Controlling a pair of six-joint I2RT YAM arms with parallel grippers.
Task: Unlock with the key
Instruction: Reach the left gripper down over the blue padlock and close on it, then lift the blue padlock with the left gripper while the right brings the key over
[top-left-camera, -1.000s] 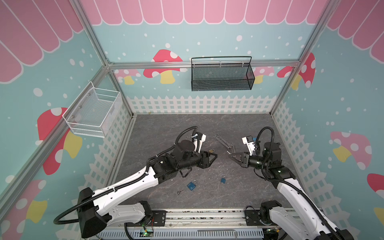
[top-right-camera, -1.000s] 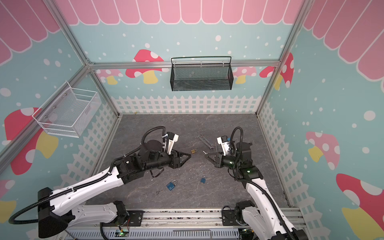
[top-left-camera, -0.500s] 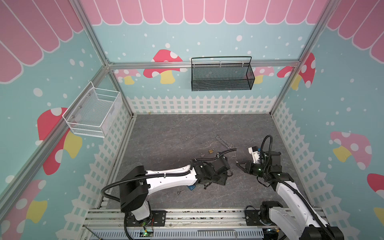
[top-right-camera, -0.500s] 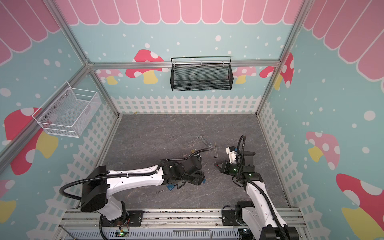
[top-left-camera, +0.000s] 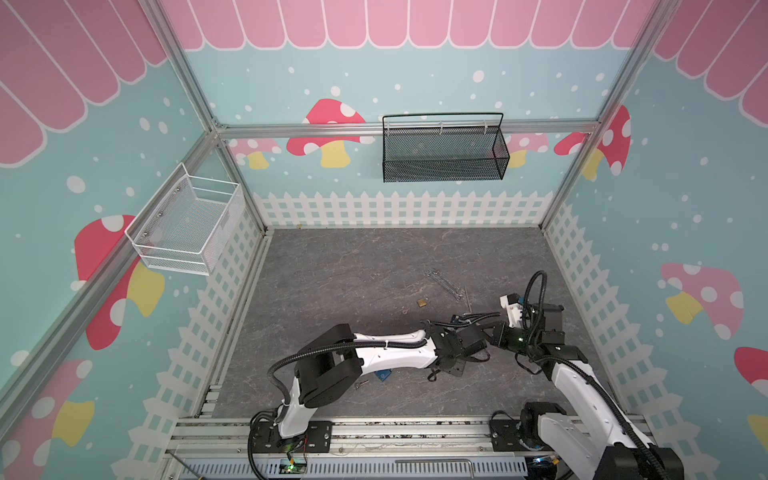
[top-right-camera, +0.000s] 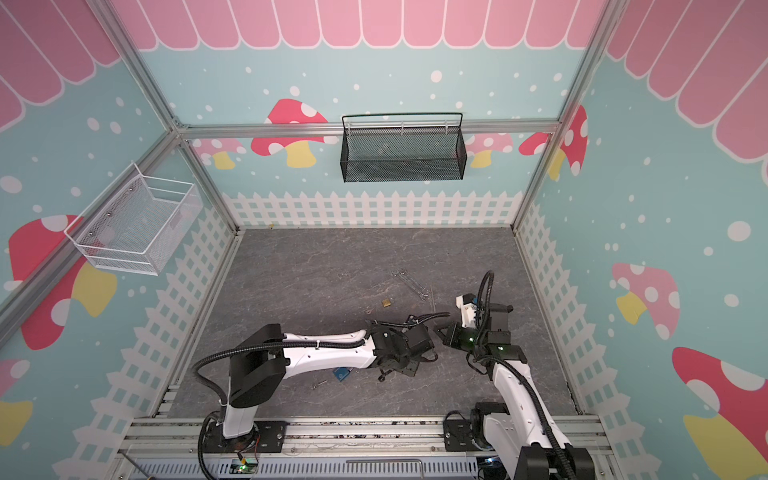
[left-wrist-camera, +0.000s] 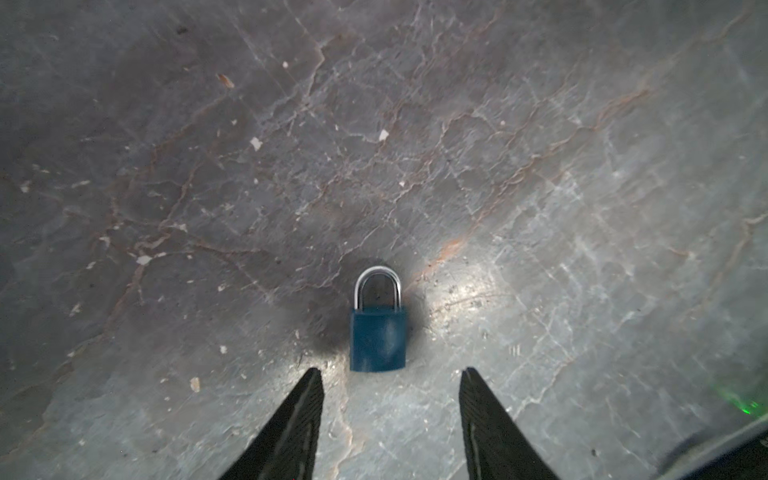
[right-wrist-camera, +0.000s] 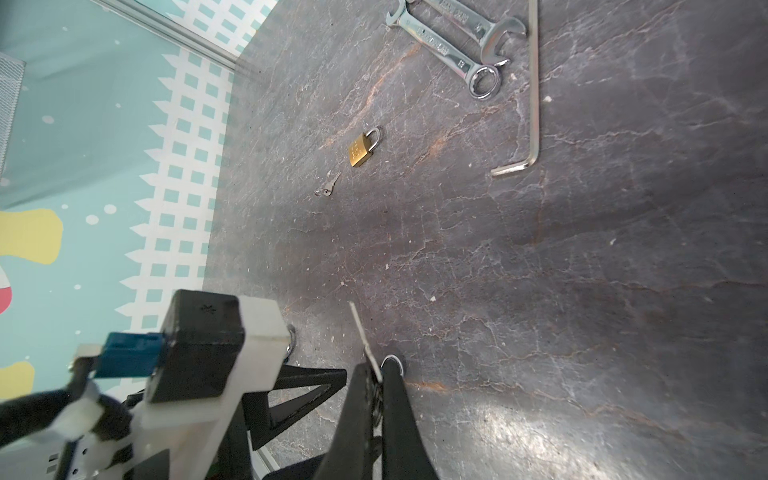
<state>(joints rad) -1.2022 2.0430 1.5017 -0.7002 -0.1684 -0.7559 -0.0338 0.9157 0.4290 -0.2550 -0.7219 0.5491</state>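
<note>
A blue padlock (left-wrist-camera: 377, 332) with a silver shackle lies flat on the grey floor. My left gripper (left-wrist-camera: 390, 372) hangs open over it, and the lock's base sits just ahead of the two fingertips, touching neither. In both top views the left gripper (top-left-camera: 452, 368) points down near the front and covers this lock. My right gripper (right-wrist-camera: 376, 370) is shut on the key (right-wrist-camera: 360, 330). The key's thin blade sticks out past the fingertips and the blue padlock's shackle shows beside them. In a top view the right gripper (top-right-camera: 438, 330) hovers just right of the left wrist.
A second blue padlock (top-left-camera: 384, 374) peeks from under the left forearm, with a small key (top-left-camera: 360, 384) beside it. A brass padlock (right-wrist-camera: 363, 147) and its little key (right-wrist-camera: 328, 187) lie farther back. Two wrenches (right-wrist-camera: 457, 45) and a hex key (right-wrist-camera: 534, 83) lie behind.
The left arm has swung from mid-floor down and to the right, lowering its gripper over the blue padlock. The right gripper has drawn forward and lower, still holding the key.
</note>
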